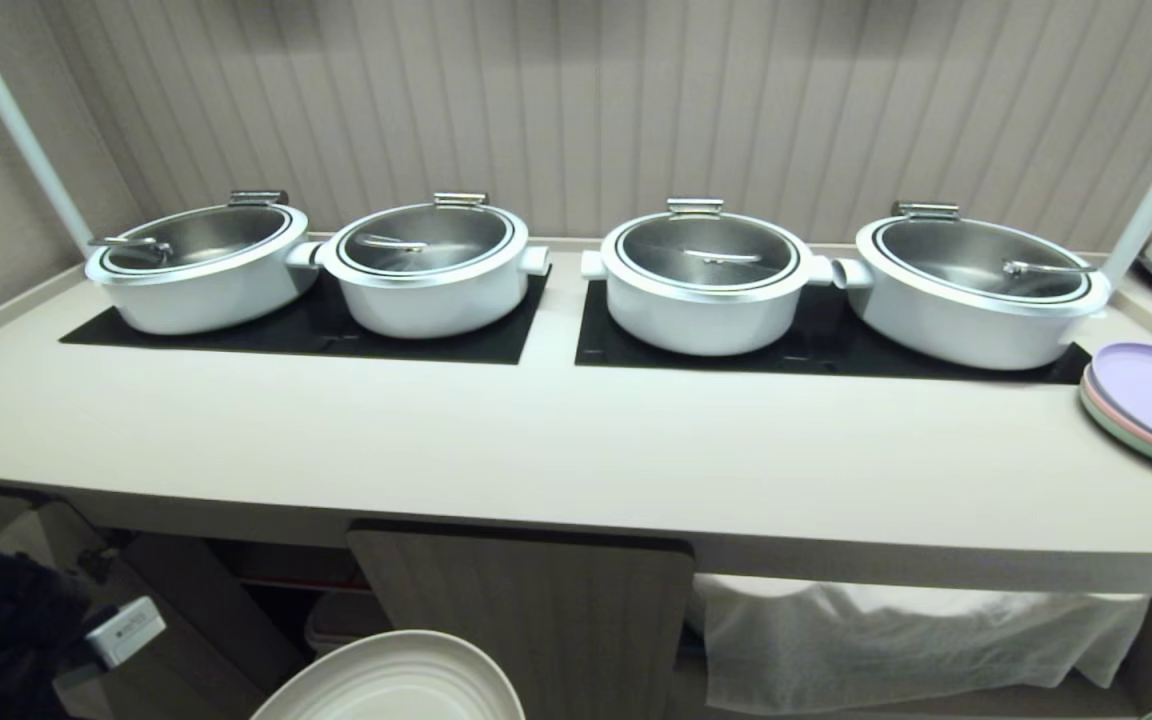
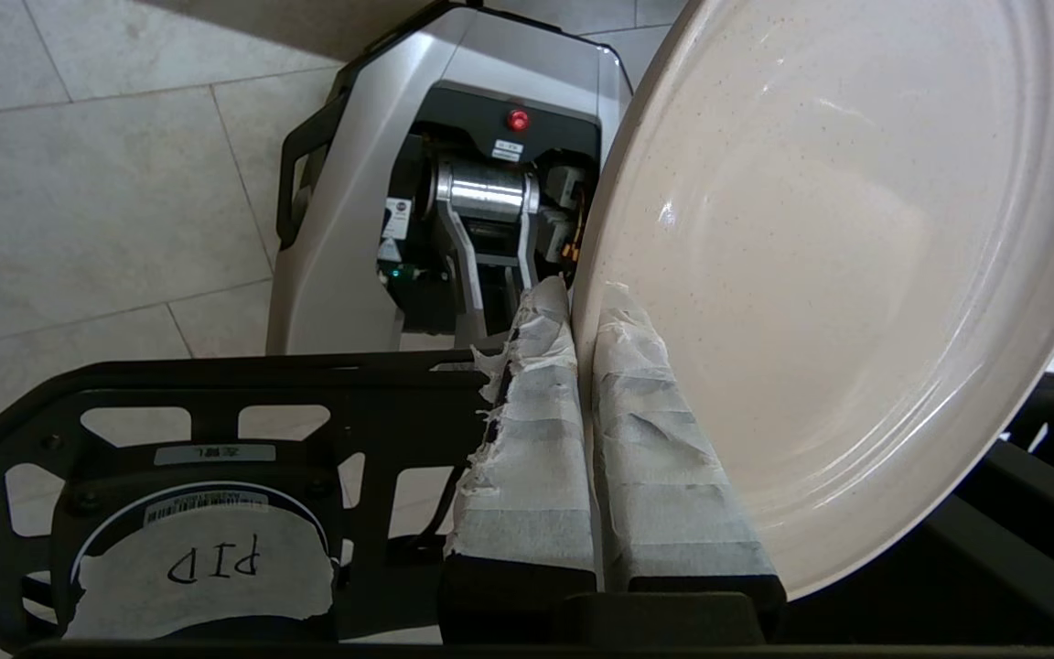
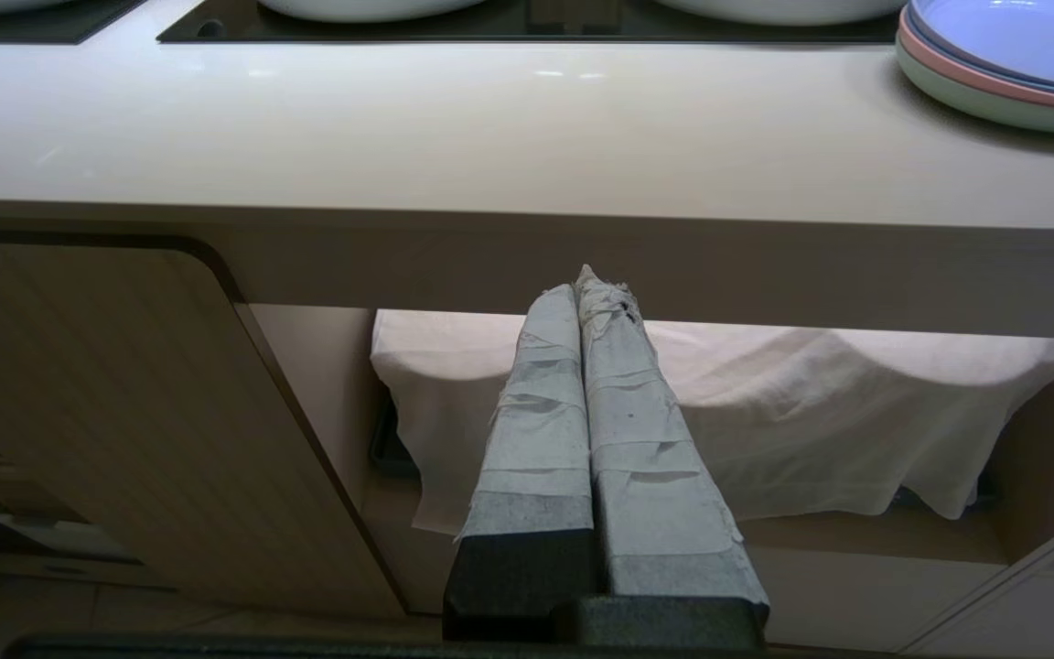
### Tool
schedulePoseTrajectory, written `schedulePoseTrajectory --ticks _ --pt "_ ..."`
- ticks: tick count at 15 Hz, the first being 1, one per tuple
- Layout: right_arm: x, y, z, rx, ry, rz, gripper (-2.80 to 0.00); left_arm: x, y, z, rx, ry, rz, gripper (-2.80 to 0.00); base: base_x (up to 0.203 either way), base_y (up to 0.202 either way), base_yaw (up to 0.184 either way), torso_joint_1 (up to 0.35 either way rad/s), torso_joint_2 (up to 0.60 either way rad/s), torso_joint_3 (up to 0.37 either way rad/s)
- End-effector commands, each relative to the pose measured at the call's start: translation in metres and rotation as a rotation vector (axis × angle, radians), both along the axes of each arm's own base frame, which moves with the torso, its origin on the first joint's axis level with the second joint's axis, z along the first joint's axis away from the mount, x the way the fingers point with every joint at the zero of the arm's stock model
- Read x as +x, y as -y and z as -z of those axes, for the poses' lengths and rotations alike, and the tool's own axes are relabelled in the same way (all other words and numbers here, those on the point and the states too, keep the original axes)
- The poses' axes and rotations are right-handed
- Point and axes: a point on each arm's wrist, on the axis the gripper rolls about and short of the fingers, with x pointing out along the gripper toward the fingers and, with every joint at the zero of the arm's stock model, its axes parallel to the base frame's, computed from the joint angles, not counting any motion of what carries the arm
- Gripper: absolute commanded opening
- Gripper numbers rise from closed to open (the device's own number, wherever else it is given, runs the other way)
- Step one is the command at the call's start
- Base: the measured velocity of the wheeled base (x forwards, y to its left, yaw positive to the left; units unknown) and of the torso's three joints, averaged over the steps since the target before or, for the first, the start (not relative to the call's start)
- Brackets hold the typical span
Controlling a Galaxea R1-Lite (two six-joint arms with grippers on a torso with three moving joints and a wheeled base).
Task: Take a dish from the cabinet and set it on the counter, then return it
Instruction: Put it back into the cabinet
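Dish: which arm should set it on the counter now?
Left. The left gripper is already shut on the dish's rim, below the counter. The right gripper is shut and empty, under the counter edge.

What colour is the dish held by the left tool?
Cream with fine dark speckles; the dish shows best in the left wrist view.

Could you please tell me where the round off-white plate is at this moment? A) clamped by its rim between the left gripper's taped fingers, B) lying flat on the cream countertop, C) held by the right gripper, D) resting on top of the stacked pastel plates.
A: the left wrist view shows the left gripper with its taped fingers pinching the rim of the round off-white plate.
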Motion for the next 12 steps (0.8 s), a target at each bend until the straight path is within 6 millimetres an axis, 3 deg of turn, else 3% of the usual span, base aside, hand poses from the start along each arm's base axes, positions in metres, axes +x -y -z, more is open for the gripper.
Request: schedulePoseTrajectory --ticks 1,12 --pt "0.0001 0.0000 -0.0003 -0.001 0.000 0.000 -2.80 0.0001 0.0000 0.0004 -0.001 -0.007 -0.002 -2.80 0.000 0.000 0.000 -0.140 0.32 0.160" --pt "0.0001 0.0000 -0.0003 0.000 0.000 0.000 -2.80 -0.0003 0.0001 0.0012 -0.005 -0.012 -0.001 -2.80 0.000 0.000 0.000 -0.151 0.31 0.162"
